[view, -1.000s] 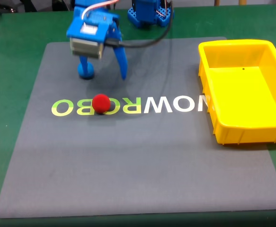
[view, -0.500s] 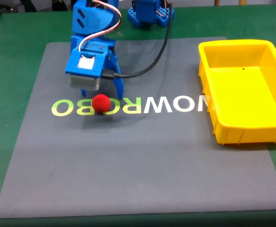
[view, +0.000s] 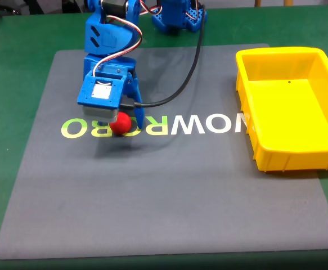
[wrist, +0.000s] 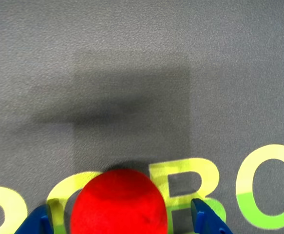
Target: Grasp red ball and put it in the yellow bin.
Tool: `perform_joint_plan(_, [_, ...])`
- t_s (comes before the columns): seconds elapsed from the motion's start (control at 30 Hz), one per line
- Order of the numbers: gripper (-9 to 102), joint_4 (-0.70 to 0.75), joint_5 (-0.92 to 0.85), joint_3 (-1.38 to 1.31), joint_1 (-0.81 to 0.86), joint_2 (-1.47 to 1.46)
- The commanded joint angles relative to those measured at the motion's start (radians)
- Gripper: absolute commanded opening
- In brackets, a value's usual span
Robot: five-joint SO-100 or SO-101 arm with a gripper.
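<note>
End effector (view: 117, 125) is down over the red ball (view: 120, 123), jaws spread wide with a blue fingertip (wrist: 207, 222) on each side, not squeezing it. Ball's sitting on the gray mat (view: 152, 191), right on the green lettering (wrist: 258, 187). Yellow bin (view: 248, 101) is well apart, off at the right in the fixed view.

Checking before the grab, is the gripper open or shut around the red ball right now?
Open. In the wrist view the gripper has a blue fingertip on each side of the red ball, with gaps showing.
</note>
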Motion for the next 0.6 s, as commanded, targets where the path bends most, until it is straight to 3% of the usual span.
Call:
perform_joint_plan(0.0, [32, -0.023, 0.008, -0.078, 0.006, 0.006])
perform_joint_plan(0.2, [26, -0.023, 0.017, -0.097, 0.005, -0.018])
perform_joint_plan(0.33, [0, -0.023, 0.035, -0.106, 0.003, -0.025])
perform_joint_plan(0.57, [0, -0.02, 0.049, -0.107, -0.005, -0.018])
